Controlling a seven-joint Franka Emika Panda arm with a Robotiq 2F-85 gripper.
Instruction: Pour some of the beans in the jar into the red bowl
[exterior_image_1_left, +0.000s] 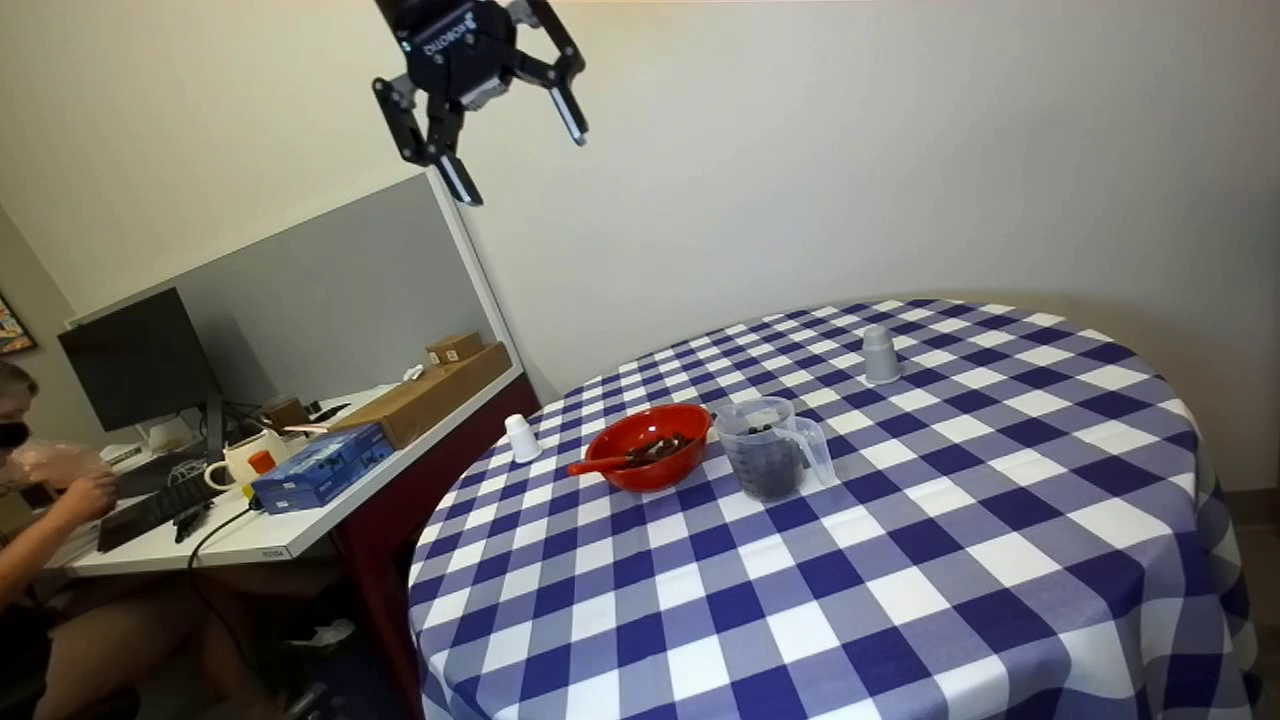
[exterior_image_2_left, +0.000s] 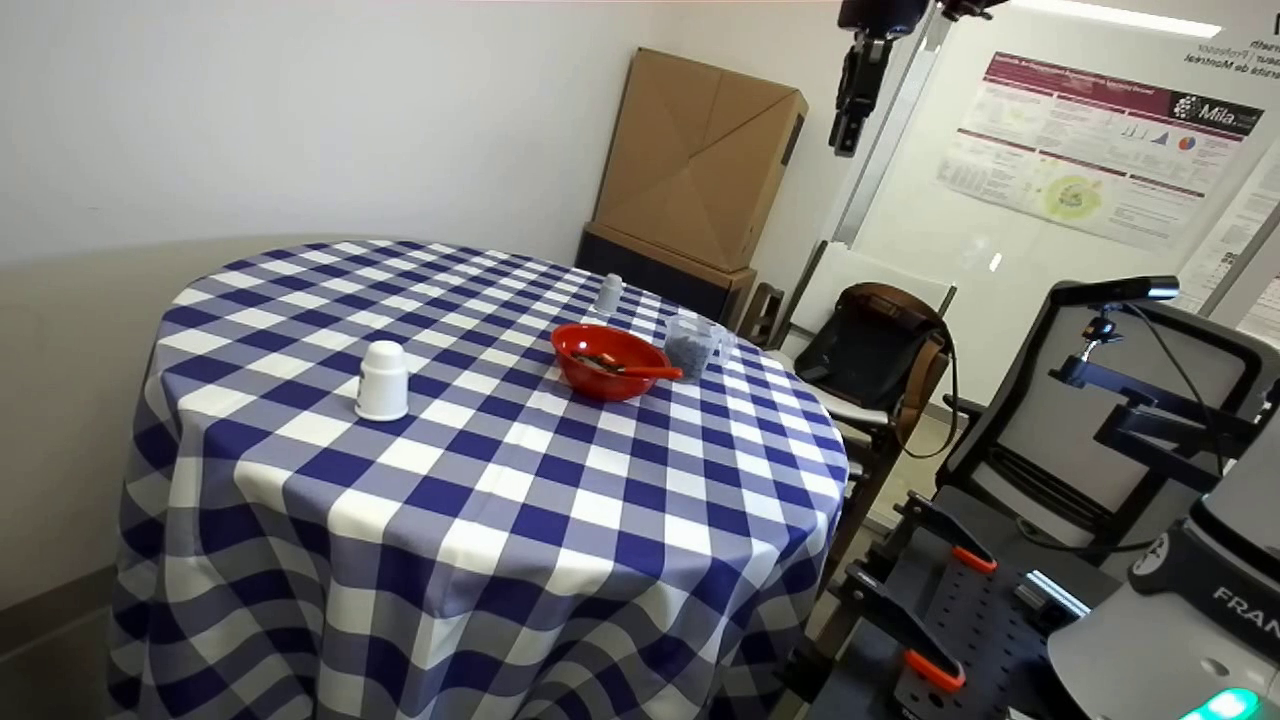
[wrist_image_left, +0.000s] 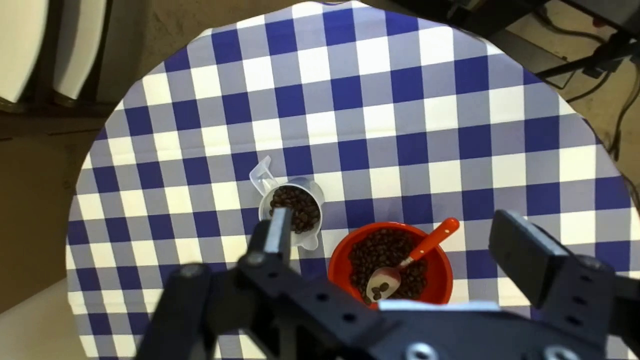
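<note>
The jar is a clear, jug-like container with a handle and spout, upright on the table (exterior_image_1_left: 765, 465), (exterior_image_2_left: 688, 350), (wrist_image_left: 315, 190). Dark brown beans (wrist_image_left: 300, 202) fill much of it. The red bowl (exterior_image_1_left: 655, 481), (exterior_image_2_left: 600, 385), (wrist_image_left: 339, 265) stands beside it and also holds dark beans (wrist_image_left: 382, 247). A spoon with a red handle (wrist_image_left: 435, 240), (exterior_image_1_left: 600, 465), (exterior_image_2_left: 650, 373) lies in the bowl with a few beans on it. My gripper (exterior_image_1_left: 526, 172), (exterior_image_2_left: 845, 150), (wrist_image_left: 392, 222) is open and empty, high above the table. In the wrist view a finger covers part of the jar.
Two white upturned cups stand on the checked tablecloth (exterior_image_1_left: 700, 600), one near the bowl (exterior_image_1_left: 521, 440), (exterior_image_2_left: 608, 295) and one farther off (exterior_image_1_left: 881, 355), (exterior_image_2_left: 383, 385). A desk (exterior_image_1_left: 260, 545) with boxes and a seated person is beside the table. The robot base (exterior_image_2_left: 1160, 630) shows in an exterior view.
</note>
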